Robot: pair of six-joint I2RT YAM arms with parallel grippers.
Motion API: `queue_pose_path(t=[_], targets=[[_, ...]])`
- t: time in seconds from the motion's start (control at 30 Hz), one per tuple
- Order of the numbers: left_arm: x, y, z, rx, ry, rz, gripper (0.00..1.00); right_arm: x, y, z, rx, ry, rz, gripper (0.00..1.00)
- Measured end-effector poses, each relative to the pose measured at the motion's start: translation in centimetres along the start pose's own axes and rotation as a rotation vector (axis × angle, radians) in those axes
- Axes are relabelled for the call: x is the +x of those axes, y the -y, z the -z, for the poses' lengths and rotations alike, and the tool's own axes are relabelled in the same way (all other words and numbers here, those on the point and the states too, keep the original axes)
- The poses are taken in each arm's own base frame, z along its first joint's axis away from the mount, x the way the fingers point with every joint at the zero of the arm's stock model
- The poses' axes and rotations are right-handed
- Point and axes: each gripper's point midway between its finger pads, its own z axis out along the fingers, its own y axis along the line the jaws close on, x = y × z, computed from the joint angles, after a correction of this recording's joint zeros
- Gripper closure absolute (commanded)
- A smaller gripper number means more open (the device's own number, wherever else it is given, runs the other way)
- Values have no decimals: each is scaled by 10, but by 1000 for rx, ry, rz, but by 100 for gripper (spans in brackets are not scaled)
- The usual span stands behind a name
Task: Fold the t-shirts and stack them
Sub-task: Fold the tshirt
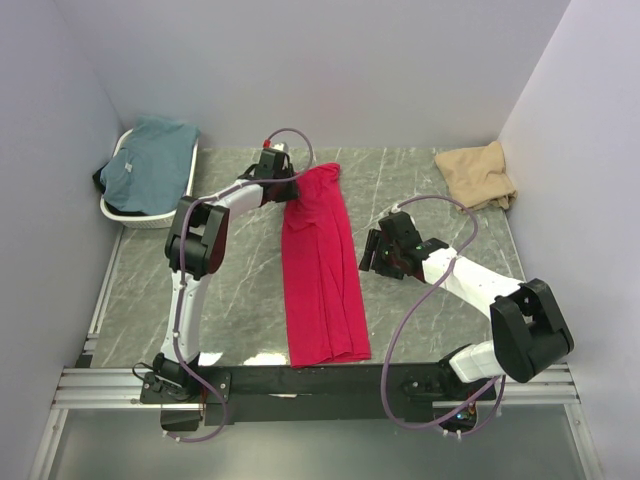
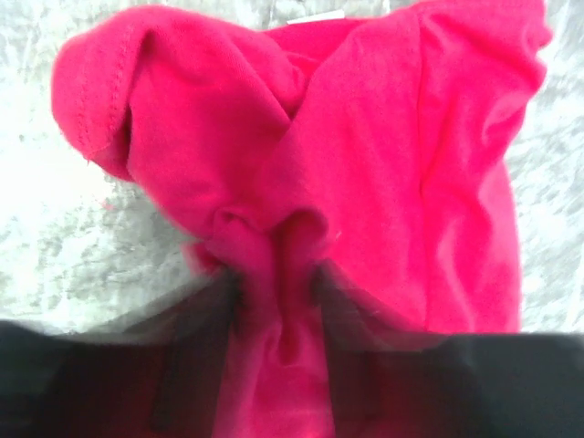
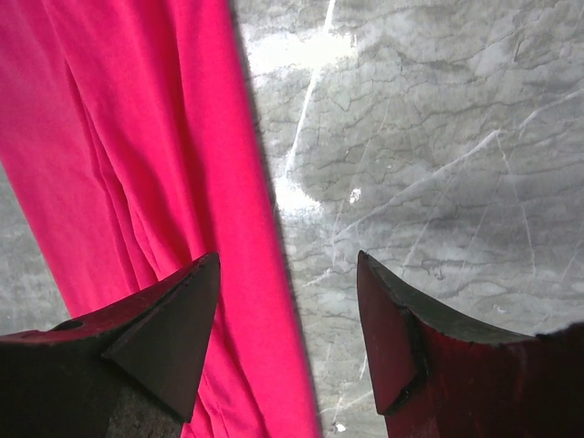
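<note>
Grey marble-patterned table (image 1: 230, 290): all cloth items are carried on it.

Crimson red cloth t-shirt (image 1: 322, 270): laid out as a long narrow strip down the middle of the table. The far end is bunched and wrinkled. The near end is flat, close to the table's near edge.

White oval basket (image 1: 128, 213): set far left of the crimson shirt, well apart from it, against the left wall.

Dusty teal cloth t-shirt (image 1: 150, 160): heaped in that basket and draped over its rim.

Tan beige cloth t-shirt (image 1: 478, 175): crumpled far right of the crimson shirt, well apart from it.

Left claw (image 2: 274, 292): placed at the crimson shirt's far-left corner. A gathered fold of red cloth is pinched between its fingers, which are blurred in the wrist view.

Right claw (image 3: 287, 260): held at the crimson shirt's right edge, about mid-length. The jaws are spread wide with nothing gripped. One fingertip (image 3: 187, 301) is seen over red cloth, the other over bare table.
</note>
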Motion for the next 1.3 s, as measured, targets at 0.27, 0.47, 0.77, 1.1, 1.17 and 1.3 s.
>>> queue_pose_path(t=[0.27, 0.47, 0.77, 1.1, 1.17, 1.3], targets=[[3, -1, -3, -1, -9, 5, 99, 0, 1, -3, 3, -4, -5, 32], [1, -6, -3, -39, 9, -4, 99, 0, 2, -4, 5, -8, -5, 32], [-8, -48, 15, -201, 9, 14, 18, 5, 3, -8, 5, -30, 1, 32], [-15, -83, 38, -274, 3, 56, 1, -39, -21, -24, -15, -5, 51, 31], [-16, -86, 39, -267, 0, 64, 1, -73, -34, -34, -36, 23, 47, 31], [-27, -83, 40, -227, 7, 78, 1, -148, -60, -65, -111, 71, 24, 31]])
